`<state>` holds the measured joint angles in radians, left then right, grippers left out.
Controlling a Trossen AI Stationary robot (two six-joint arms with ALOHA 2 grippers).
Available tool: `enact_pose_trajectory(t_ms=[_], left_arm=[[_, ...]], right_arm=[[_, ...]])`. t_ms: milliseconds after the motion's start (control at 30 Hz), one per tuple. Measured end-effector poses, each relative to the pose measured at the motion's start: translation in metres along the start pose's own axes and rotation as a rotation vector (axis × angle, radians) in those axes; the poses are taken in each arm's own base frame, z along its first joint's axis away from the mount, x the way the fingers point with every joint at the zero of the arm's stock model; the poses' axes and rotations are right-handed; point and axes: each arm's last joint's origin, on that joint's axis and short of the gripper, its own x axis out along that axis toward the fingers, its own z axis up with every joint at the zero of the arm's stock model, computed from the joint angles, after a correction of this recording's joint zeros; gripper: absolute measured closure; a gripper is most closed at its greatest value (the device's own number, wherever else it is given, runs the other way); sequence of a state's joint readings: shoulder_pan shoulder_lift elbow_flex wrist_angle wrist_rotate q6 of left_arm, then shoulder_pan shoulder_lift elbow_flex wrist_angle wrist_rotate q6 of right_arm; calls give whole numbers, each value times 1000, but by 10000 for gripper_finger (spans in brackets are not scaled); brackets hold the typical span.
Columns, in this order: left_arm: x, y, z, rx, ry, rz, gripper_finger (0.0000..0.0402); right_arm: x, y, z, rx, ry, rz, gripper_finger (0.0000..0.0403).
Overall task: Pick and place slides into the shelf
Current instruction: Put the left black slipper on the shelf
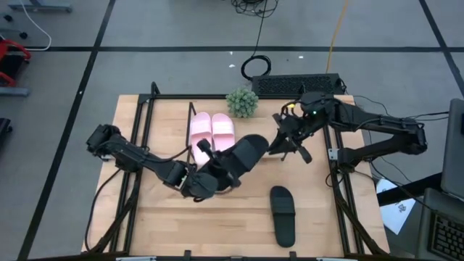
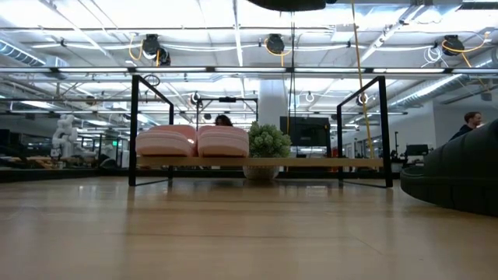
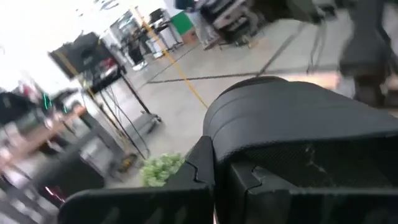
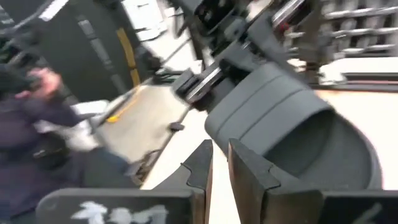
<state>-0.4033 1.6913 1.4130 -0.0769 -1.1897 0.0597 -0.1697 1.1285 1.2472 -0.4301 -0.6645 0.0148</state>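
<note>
1. High view: the left gripper [image 1: 206, 177] sits near the table's middle and clamps one black slide [image 1: 245, 156], which runs off toward 2 o'clock from it, lifted off the table [image 1: 167, 217].
2. The right gripper [image 1: 285, 143] hangs at 3 o'clock of that slide's far end, just beside it; whether its fingers are spread or touch the slide cannot be told here.
3. The pink pair [image 1: 211, 135] lies side by side on the shelf [image 1: 174, 109] at 11 o'clock of the held slide. A second slide [image 1: 283, 214], also black, lies flat on the table at 5 o'clock, well apart. A plant [image 1: 242, 101] stands at 12 o'clock.
4. Low view: the pink pair [image 2: 193, 141] rests on the shelf [image 2: 327, 162] board, left end, toes to the back, with the plant [image 2: 267, 145] just right of it. A black slide [image 2: 455, 175] is cut off at the right edge; neither gripper shows.
5. Left wrist view: fingers [image 3: 199, 168] grip the black slide [image 3: 298, 118], which fills the right part of the frame; the picture is blurred.
6. Right wrist view: its fingers [image 4: 245, 168] stand nearly closed with a thin gap, empty, the slide [image 4: 280, 118] just ahead, held by the other gripper [image 4: 199, 81]. A blurred person [image 4: 31, 124] shows beyond.
</note>
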Motion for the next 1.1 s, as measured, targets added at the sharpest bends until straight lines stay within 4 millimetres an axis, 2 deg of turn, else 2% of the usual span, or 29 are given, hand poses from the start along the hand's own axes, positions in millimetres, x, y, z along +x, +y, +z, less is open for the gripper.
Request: enact_pose_trajectory(t_ms=[300,500,667,900,1100], left_arm=[[43,-23,-26,-337,-48,159,402],[93,-36,-38,-502,-84,286,402],[129,-45,-55,-542,-65,390,402],[147,-43,-58,-600,-66,592,402],[157,-49,-73,-596,-61,610,402]], right_arm=[[-37,13,14,-89,-158,-243,360],[-63,35,27,-133,-337,-234,360],[-78,48,28,-150,-391,-228,360],[-81,50,27,-112,-396,-222,360],[-76,46,27,-77,-382,-220,360]])
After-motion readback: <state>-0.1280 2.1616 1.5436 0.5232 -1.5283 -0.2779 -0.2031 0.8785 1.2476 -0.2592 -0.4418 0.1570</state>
